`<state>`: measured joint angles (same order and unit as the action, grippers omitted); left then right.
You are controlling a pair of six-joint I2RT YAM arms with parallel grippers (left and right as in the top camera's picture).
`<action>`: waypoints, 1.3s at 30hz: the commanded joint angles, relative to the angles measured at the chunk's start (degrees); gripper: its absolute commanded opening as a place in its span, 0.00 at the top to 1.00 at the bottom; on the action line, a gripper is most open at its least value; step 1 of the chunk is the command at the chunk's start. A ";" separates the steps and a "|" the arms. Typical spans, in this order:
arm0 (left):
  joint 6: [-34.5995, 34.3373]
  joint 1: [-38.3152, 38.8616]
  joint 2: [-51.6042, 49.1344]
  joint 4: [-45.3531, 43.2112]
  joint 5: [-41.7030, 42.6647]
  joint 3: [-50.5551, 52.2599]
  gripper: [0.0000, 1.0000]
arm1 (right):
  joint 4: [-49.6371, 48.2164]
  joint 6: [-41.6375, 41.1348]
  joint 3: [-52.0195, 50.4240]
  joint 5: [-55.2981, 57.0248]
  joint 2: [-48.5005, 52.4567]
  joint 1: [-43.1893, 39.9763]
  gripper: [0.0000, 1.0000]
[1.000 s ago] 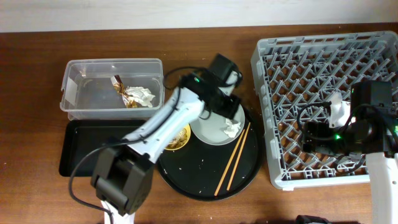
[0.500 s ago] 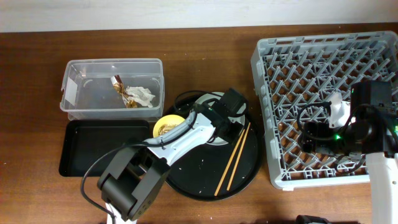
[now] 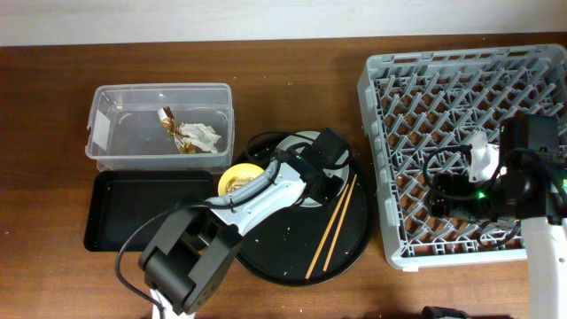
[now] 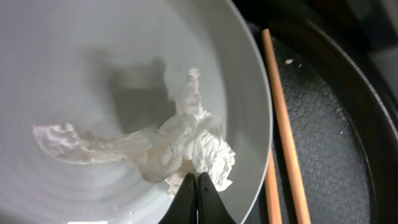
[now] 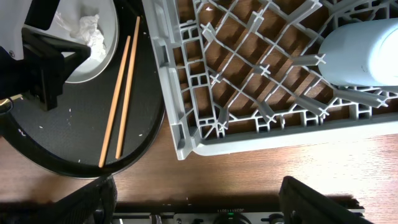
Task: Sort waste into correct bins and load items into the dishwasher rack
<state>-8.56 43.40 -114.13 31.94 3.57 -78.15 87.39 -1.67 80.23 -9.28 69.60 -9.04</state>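
Left gripper (image 4: 198, 186): jaws pressed together, tips at the near edge of the crumpled napkin (image 4: 186, 146). It looks to have a fold of paper pinched, though the bulk of the wad rests on the plate (image 4: 74, 62).

- From the tips, the napkin spreads forward and to one side. A thin tail trails off across the plate floor, and that line is its long axis. The dense clump sits right at the tips.
- The napkin lies near the plate's rim, on the chopstick side.
- Chopsticks (image 4: 283, 124) lie just beside the gripper, past the plate rim on the round black tray (image 4: 336, 162). They run roughly along the gripper's forward line, not touching the napkin.

Right gripper (image 5: 198, 202): spread wide, holding nothing, high over the dishwasher rack (image 5: 249, 81). The napkin is well apart from it, across the chopsticks. The left arm is plainly the nearer.

Judgement: the next move is a straight lift, then a carry to the clear tub (image 3: 115, 146). The tub stands well apart from the left gripper on the bench (image 3: 53, 71), on the side away from the rack. The trailing tail may drag.
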 commanded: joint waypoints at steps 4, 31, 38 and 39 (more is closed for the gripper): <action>0.33 -9.46 11.98 3.15 -2.99 -1.84 0.99 | 0.04 -0.04 -0.44 0.50 -0.13 0.46 0.14; -1.20 -34.40 22.18 32.50 2.21 -1.77 0.53 | -8.04 -0.02 -0.44 -5.73 5.09 7.13 0.17; -2.27 -34.05 27.63 40.33 1.99 -1.70 0.52 | -22.01 -3.76 -0.44 2.40 13.05 26.60 0.17; -2.29 -33.77 29.27 39.76 1.62 -1.60 0.52 | -23.04 -4.37 -0.44 2.49 14.78 28.41 0.18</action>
<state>-10.13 9.19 -90.80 72.23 5.17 -79.72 65.98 -3.66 79.99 -10.20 80.75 15.09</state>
